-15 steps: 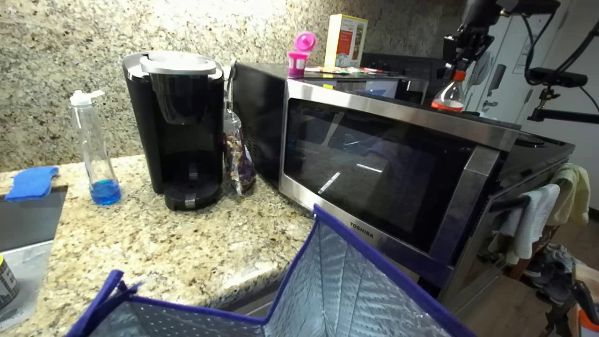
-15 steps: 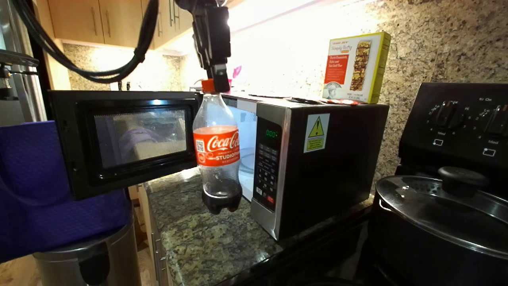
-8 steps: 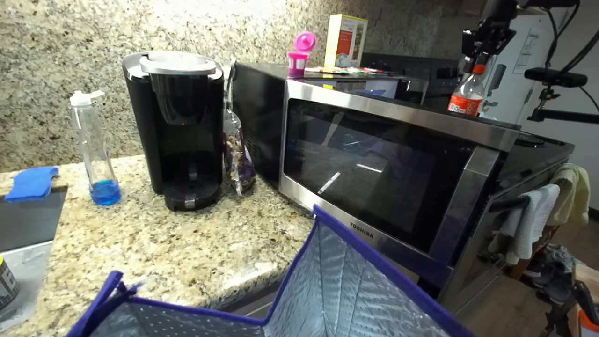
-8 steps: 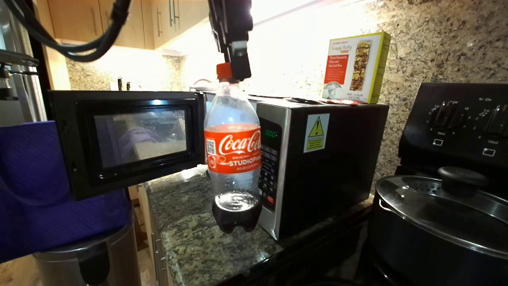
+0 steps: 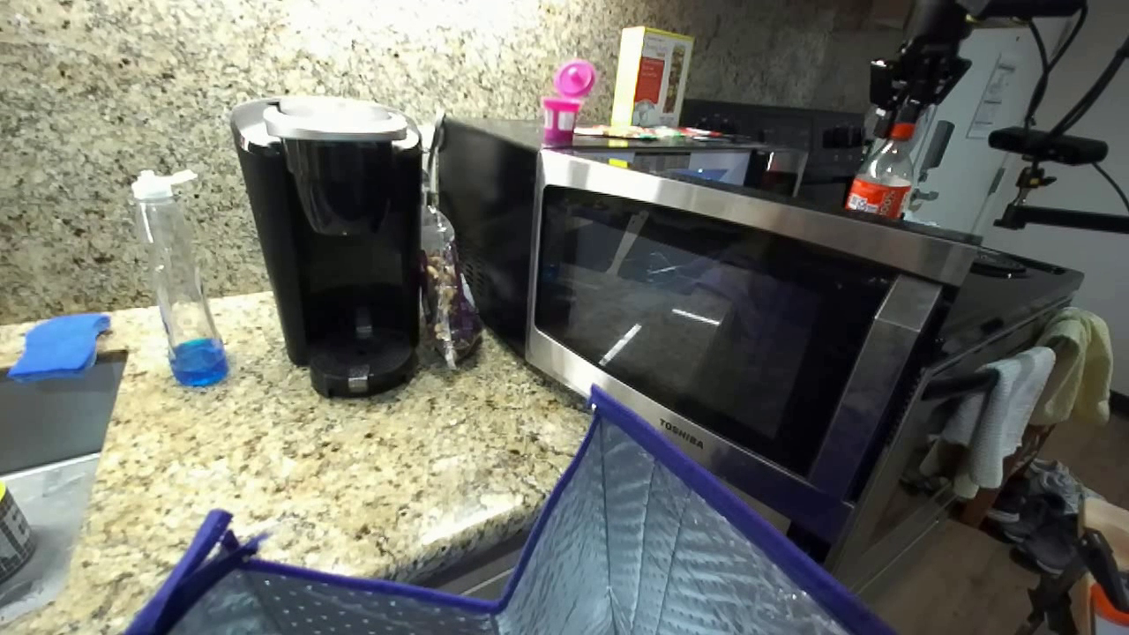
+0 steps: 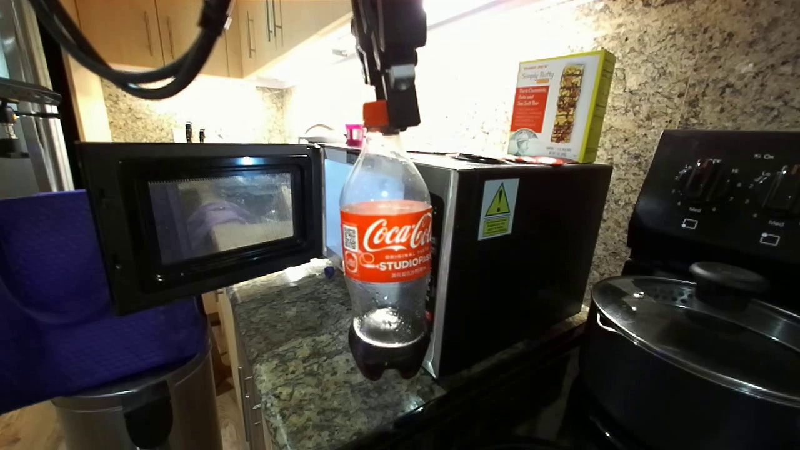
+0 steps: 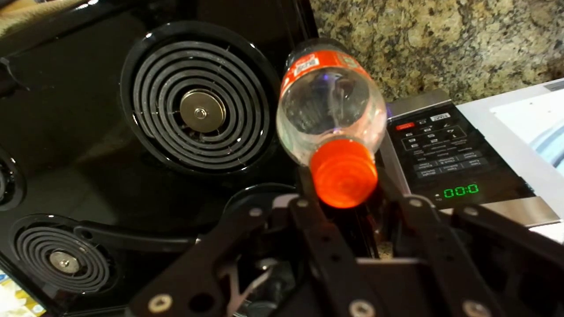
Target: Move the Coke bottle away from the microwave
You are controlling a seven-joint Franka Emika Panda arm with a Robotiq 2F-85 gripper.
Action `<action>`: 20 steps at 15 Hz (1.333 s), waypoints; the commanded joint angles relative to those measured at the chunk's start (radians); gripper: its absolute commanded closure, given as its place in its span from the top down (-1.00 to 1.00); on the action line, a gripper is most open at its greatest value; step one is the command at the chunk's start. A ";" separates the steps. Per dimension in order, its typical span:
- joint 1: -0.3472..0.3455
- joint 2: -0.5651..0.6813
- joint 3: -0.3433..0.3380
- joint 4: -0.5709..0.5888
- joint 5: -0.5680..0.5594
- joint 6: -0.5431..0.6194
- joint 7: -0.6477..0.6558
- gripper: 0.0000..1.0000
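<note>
The Coke bottle has an orange-red cap, a red label and a little dark liquid at the bottom. It hangs upright in the air in an exterior view (image 6: 386,240), in front of the microwave's (image 6: 519,262) control panel side. Its upper part shows behind the microwave door's top edge in an exterior view (image 5: 879,196). My gripper (image 7: 344,176) is shut on the bottle's neck and cap, with a finger on each side in the wrist view. The bottle (image 7: 330,101) is above the line between stove and counter, beside the control panel (image 7: 458,154). The microwave door (image 6: 212,219) stands open.
The black stove with a coil burner (image 7: 200,110) lies beside the bottle. A lidded pot (image 6: 681,306) stands on it. The granite counter (image 6: 337,375) is below. A purple insulated bag (image 5: 653,511) is in front of the door. A coffee maker (image 5: 344,256) stands past the microwave.
My gripper has carried the bottle from before the open microwave cavity toward the stove side, to the control panel. It moved mostly in the first half second, less since. The grip is unchanged.
</note>
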 commanded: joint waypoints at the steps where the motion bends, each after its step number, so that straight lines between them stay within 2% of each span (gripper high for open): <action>1: -0.007 0.002 0.006 0.004 0.002 -0.003 -0.002 -0.30; 3: -0.007 0.002 0.006 0.004 0.002 -0.003 -0.002 -0.30; 4: -0.007 0.002 0.006 0.004 0.002 -0.003 -0.002 -0.80; 9: -0.029 0.034 -0.016 0.038 -0.018 0.001 0.024 -0.80; 20: -0.060 0.215 -0.063 0.127 0.046 0.010 -0.012 -0.80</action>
